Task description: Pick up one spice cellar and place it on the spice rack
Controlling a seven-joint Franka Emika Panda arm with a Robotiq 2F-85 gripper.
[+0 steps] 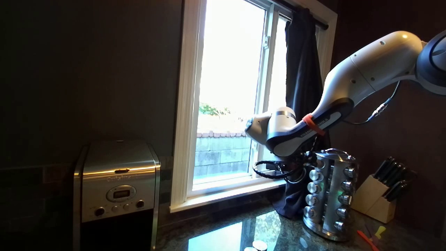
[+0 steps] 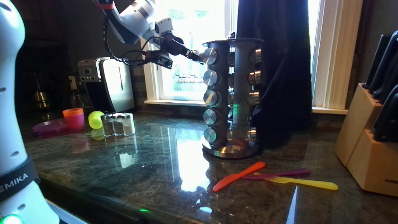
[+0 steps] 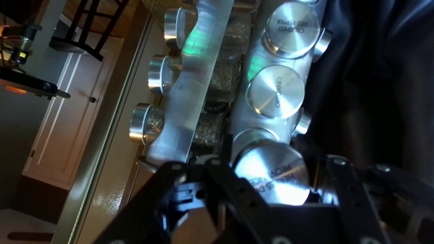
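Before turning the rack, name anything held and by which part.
Cannot tell: the gripper straddles a jar lid high on the rack, but whether it grips is unclear.

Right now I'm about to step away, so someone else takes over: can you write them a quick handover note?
Fingers: either side of the Herbes de Provence jar; how firmly, I can't tell.
Where: that jar is at the top row of the spice rack, seating depth unclear. Three other jars stand together on the counter.
Done: the jar is at the rack.
Left: likely seat it if needed, release, back away.
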